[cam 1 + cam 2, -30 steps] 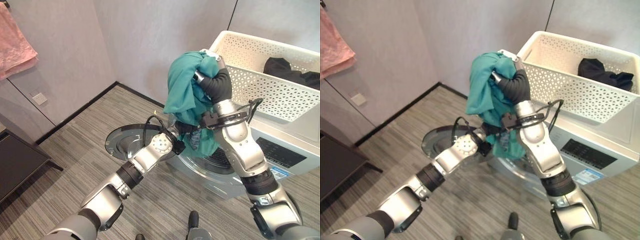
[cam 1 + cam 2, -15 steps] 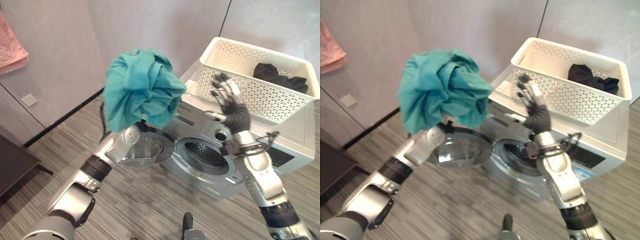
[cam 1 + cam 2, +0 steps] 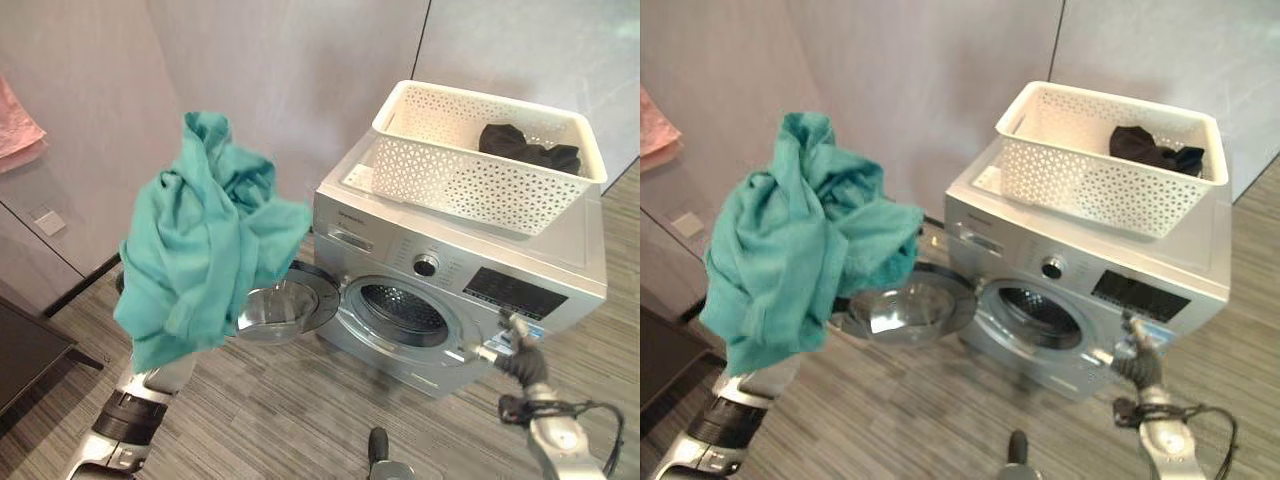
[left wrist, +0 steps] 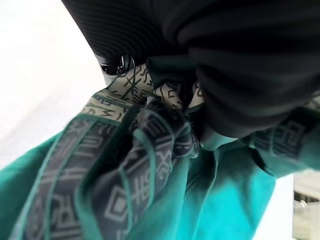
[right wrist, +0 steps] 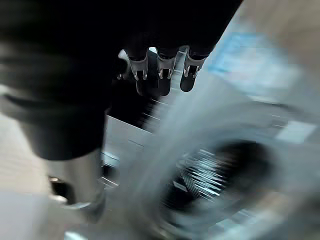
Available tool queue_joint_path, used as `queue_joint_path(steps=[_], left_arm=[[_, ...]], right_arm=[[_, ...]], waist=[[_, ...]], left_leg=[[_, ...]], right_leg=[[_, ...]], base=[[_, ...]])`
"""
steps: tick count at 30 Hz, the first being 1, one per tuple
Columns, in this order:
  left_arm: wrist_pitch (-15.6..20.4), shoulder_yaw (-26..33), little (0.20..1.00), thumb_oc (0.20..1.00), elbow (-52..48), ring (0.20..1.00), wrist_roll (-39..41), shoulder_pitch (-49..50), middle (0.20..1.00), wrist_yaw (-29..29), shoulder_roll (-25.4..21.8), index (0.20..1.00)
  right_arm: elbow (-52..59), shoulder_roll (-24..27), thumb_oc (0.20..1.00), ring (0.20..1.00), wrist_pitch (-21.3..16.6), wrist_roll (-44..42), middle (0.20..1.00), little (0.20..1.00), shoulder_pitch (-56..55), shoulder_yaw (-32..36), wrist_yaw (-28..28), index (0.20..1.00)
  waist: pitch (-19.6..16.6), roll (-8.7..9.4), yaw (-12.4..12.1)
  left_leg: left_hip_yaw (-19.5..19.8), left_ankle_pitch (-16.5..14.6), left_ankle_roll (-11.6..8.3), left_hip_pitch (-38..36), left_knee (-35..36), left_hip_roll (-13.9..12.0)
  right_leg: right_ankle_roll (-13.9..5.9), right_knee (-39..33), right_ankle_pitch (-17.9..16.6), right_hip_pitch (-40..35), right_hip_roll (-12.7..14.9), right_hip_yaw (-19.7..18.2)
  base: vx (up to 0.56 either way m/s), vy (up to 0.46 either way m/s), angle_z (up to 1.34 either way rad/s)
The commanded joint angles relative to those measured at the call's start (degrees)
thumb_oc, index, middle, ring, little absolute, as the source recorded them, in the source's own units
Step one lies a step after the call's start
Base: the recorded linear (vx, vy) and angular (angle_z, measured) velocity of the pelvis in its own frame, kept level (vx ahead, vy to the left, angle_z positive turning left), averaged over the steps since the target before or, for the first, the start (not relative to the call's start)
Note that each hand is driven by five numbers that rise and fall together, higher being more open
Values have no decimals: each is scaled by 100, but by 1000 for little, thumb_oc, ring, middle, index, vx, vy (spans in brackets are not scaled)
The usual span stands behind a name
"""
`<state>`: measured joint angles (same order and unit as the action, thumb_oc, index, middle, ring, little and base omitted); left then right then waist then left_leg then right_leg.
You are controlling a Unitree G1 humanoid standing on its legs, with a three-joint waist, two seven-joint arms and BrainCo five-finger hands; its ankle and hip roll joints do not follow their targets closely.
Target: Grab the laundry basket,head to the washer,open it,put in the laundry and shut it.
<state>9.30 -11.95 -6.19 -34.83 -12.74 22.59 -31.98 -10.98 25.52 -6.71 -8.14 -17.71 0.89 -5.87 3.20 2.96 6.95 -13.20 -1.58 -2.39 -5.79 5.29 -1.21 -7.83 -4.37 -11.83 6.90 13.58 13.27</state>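
Clearly the loading step is in hand. At far left, the left robot hand [image 4: 235, 75] is raised with the teal garment [image 3: 200, 260] bunched over it; in its wrist view a patterned band of the cloth wraps the dark cover, but whether the fingers are curled into it I cannot tell. The garment hangs up in the air, left of the washer door [image 3: 285, 310], which is swung wide open. Next comes the drum [image 3: 405, 308], dark and with nothing visible inside. On top of the washer [image 3: 560, 270] sits the white laundry basket [image 3: 470, 185], holding a black garment [image 3: 525, 148] in its far corner. At lower right the right robot hand [image 3: 520, 345] hangs low, fingers relaxed and holding nothing. By my reading, the next move calls for lowering the teal garment rightward, past the door and into the drum opening; then the black piece remains.
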Motion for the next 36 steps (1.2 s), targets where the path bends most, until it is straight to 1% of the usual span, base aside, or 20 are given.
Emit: queue_joint_path(steps=[1, 3, 5, 7, 8, 9, 10, 14, 15, 16, 20, 23, 24, 25, 27, 28, 29, 30, 31, 36], left_arm=[[391, 169, 200, 200, -346, 200, 82, -329, 200, -59, -9, 200], [526, -86, 200, 200, -387, 200, 312, -277, 200, -195, 81, 200], [576, -286, 200, 200, -381, 200, 395, -292, 200, -261, 138, 200], [679, -608, 200, 200, -392, 200, 609, -350, 200, -395, 210, 200], [768, -889, 200, 200, -295, 200, 904, -101, 200, -473, 308, 200], [791, -1010, 200, 200, -245, 200, 972, -81, 200, -483, 315, 200], [797, -1019, 200, 200, -230, 200, 973, -95, 200, -475, 314, 200], [782, -1673, 200, 200, 225, 200, 1094, -267, 200, -392, 435, 200], [766, -1984, 200, 200, 468, 200, 1065, -507, 200, -278, 571, 200], [776, -1998, 200, 200, 507, 200, 1055, -543, 200, -256, 587, 200], [665, -2268, 200, 200, 950, 200, 1050, -1086, 200, 54, 910, 200], [523, -2369, 200, 200, 1512, 200, 1163, -1701, 200, 375, 1255, 200], [457, -2372, 200, 200, 1814, 200, 1203, -1952, 200, 495, 1420, 200], [463, -2374, 200, 200, 1830, 200, 1201, -1967, 200, 503, 1427, 200], [378, -2464, 200, 200, 2268, 200, 1363, -2396, 200, 651, 1624, 200], [383, -2465, 200, 200, 2284, 200, 1363, -2413, 200, 657, 1629, 200], [313, -2498, 200, 200, 2537, 200, 1436, -2703, 200, 724, 1709, 200], [314, -2498, 200, 200, 2539, 200, 1436, -2704, 200, 725, 1710, 200], [236, -2514, 200, 200, 2832, 200, 1551, -2934, 200, 765, 1817, 200], [100, -2393, 200, 200, 3442, 200, 2110, -3362, 200, 806, 2083, 200]], right_arm=[[-433, 33, 1000, 1000, 85, 347, 1000, 1000, 303, -77, 94, 1000], [-1655, -152, 1000, 1000, 355, 700, 1000, 1000, 474, -485, -16, 1000], [-2155, -310, 1000, 1000, 453, 820, 1000, 1000, 568, -699, -15, 1000], [-3144, -698, 1000, 1000, 501, 448, 1000, 1000, 846, -758, -116, 1000], [-4066, -1077, 1000, 1000, 522, -130, 1000, 1000, 1182, -698, -249, 1000], [-4266, -1122, 1000, 1000, 505, -235, 1000, 1000, 1277, -736, -265, 1000], [-4293, -1127, 1000, 1000, 491, -244, 1000, 1000, 1295, -735, -266, 1000], [-4745, -1150, 1000, 1000, 553, 1, 1000, 1000, 1640, -1174, -505, 1000], [-4758, -1095, 1000, 1000, 565, 118, 1000, 1000, 1865, -1349, -657, 1000], [-4764, -1096, 1000, 1000, 566, 117, 1000, 1000, 1884, -1341, -662, 1000], [-4686, -977, 1000, 1000, 616, 225, 1000, 1000, 2372, -1575, -930, 1000], [-4709, -879, 1000, 1000, 606, 126, 1000, 1000, 2905, -1644, -1138, 1000], [-4829, -843, 1000, 1000, 604, 106, 1000, 1000, 3097, -1665, -1201, 1000], [-4838, -841, 1000, 1000, 600, 104, 1000, 1000, 3110, -1664, -1201, 1000], [-5258, -794, 1000, 1000, 607, -52, 1000, 1000, 3440, -1655, -1329, 1000], [-5269, -793, 1000, 1000, 602, -55, 1000, 1000, 3456, -1653, -1328, 1000], [-5359, -774, 1000, 1000, 563, -178, 1000, 1000, 3605, -1678, -1359, 1000], [-5360, -774, 1000, 1000, 563, -178, 1000, 1000, 3606, -1678, -1359, 1000], [-5379, -768, 1000, 1000, 528, -255, 1000, 1000, 3753, -1744, -1394, 1000], [-4911, -734, 1000, 1000, 398, -442, 1000, 1000, 4097, -1852, -1519, 1000]], waist=[[94, -105, -116], [171, -99, -196], [202, -91, -239], [259, -100, -292], [340, -134, -339], [370, -141, -362], [370, -138, -367], [649, -167, -440], [872, -155, -421], [879, -153, -427], [1324, -140, -373], [1723, -62, -276], [1768, -66, -237], [1763, -68, -243], [1834, -35, -163], [1813, -42, -169], [1806, -27, -116], [1796, -29, -118], [1751, -47, -92], [1740, -13, 7]], left_leg=[[340, -613, 150, 68, -29, -34], [397, -616, 149, 85, -29, -25], [419, -576, 154, 139, -29, 3], [447, -545, 161, 223, -29, 44], [455, -538, 168, 264, -29, 80], [453, -521, 169, 291, -29, 85], [452, -520, 169, 295, -29, 86], [465, -469, 185, 500, -112, 147], [431, -495, 186, 724, -310, 166], [427, -507, 188, 754, -345, 169], [249, -634, 228, 1336, -919, 181], [43, -858, 265, 2116, -1720, 86], [-51, -1038, 311, 2385, -2049, 21], [-58, -1046, 313, 2408, -2067, 18], [-86, -1258, 381, 2953, -2749, -64], [-89, -1283, 382, 3016, -2804, -76], [-22, -1427, 404, 3379, -3272, -148], [-23, -1432, 404, 3396, -3283, -151], [96, -1685, 375, 3565, -3651, -259], [197, -1971, 404, 4340, -4547, -435]], right_leg=[[-233, 664, 1039, -184, 186, 76], [-238, 654, 1051, -198, 203, 107], [-238, 614, 1005, -177, 227, 133], [-257, 577, 959, -139, 269, 185], [-267, 546, 925, -123, 295, 189], [-266, 537, 915, -102, 297, 189], [-266, 535, 912, -97, 297, 188], [-262, 513, 849, 43, 338, 186], [-264, 517, 806, 196, 394, 141], [-263, 526, 804, 218, 400, 133], [-245, 688, 732, 740, 511, -116], [-194, 985, 681, 1385, 619, -361], [-197, 1176, 736, 1674, 630, -450], [-197, 1189, 739, 1700, 630, -460], [-146, 1665, 816, 2222, 681, -617], [-145, 1705, 831, 2284, 677, -631], [-86, 2110, 939, 2667, 632, -724], [-86, 2118, 942, 2684, 631, -728], [-91, 2498, 1194, 2904, 530, -807], [23, 3280, 1480, 3728, 357, -1006]], base=[[0, 0, 0], [-23, -4, 4], [-17, -6, 6], [-12, 9, 9], [-23, 19, 13], [-11, 14, 18], [-42, 0, 9], [-94, 10, 2], [-139, 18, -1], [-171, 25, 0], [-205, 42, -5], [-268, 18, -26], [-173, 17, -27], [-178, 20, -30], [-157, -8, -23], [-127, -44, -17], [-73, -32, -11], [-40, -57, -9], [35, -26, -8], [-47, -48, -9]])
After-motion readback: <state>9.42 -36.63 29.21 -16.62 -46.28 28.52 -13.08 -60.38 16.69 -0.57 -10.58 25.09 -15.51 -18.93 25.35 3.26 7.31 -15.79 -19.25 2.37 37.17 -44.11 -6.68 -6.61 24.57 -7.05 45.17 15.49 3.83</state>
